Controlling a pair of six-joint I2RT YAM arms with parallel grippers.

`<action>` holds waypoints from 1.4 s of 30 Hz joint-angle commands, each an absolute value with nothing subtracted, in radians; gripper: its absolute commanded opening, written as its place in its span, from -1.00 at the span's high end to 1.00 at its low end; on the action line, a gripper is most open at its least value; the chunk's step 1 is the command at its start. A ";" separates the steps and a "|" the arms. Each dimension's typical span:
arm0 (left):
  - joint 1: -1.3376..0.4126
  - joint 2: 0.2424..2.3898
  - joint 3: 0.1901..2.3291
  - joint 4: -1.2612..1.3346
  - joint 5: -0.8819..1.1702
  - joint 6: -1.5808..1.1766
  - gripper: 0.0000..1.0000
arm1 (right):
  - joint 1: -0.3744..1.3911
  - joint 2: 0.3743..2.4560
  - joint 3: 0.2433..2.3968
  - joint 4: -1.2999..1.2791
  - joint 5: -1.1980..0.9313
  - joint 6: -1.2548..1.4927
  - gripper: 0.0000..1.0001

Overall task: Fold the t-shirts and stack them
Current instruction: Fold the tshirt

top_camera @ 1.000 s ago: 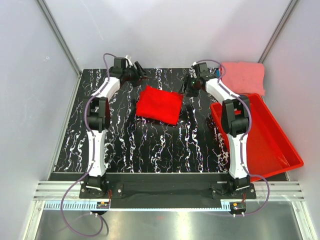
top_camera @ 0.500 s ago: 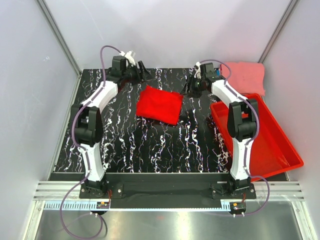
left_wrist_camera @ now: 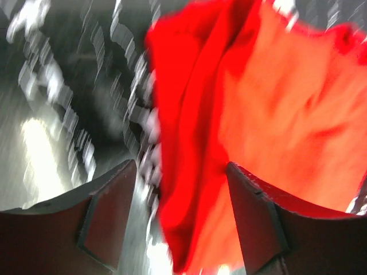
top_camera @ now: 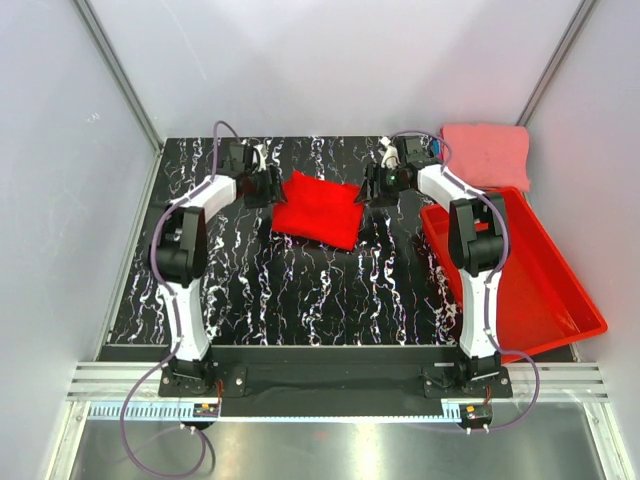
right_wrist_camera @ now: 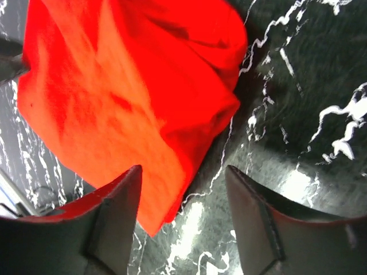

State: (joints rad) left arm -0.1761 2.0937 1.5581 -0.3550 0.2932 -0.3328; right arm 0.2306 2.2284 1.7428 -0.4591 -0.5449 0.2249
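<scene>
Top external, arms stretched forward, left gripper (top_camera: 266, 190) and right gripper (top_camera: 371, 191) flanking red t-shirt (top_camera: 320, 208), jaws apart

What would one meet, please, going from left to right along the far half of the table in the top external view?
In order: left claw → red t-shirt → right claw → salmon-pink t-shirt.

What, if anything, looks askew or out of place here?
The red bin sits skewed, overhanging the right edge of the table. The folded red t-shirt lies rotated against the table edges, its side folds bunched in the wrist views. The pink t-shirt lies apart at the far right corner.
</scene>
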 commanded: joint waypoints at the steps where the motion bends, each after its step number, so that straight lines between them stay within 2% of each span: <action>1: -0.179 1.849 1.503 -0.288 0.143 -0.304 -0.42 | 0.227 2.128 1.668 -0.462 -0.604 0.215 -0.41; 4: -0.179 1.815 1.493 -0.339 0.162 -0.304 -0.44 | 0.229 2.050 1.553 -0.402 -0.623 0.273 -0.47; 13: -0.187 1.830 1.284 -0.258 0.331 -0.344 -0.36 | 0.239 2.037 1.388 -0.262 -0.706 0.311 -0.41; 24: -0.201 1.868 1.227 -0.222 0.338 -0.362 -0.27 | 0.282 2.108 1.381 -0.193 -0.772 0.313 -0.36; 33: -0.206 1.882 1.206 -0.203 0.324 -0.370 -0.17 | 0.290 2.085 1.347 -0.242 -0.695 0.281 -0.37; 36: -0.206 1.897 1.200 -0.189 0.342 -0.380 0.01 | 0.295 2.097 1.344 -0.233 -0.712 0.288 -0.37; 39: -0.206 1.893 1.180 -0.167 0.359 -0.399 0.35 | 0.298 2.092 1.318 -0.201 -0.736 0.298 -0.32; 40: -0.206 1.890 1.175 -0.172 0.360 -0.405 0.63 | 0.298 2.092 1.310 -0.190 -0.750 0.302 -0.29; 42: -0.209 1.882 1.175 -0.186 0.359 -0.417 0.85 | 0.298 2.088 1.293 -0.173 -0.762 0.313 0.03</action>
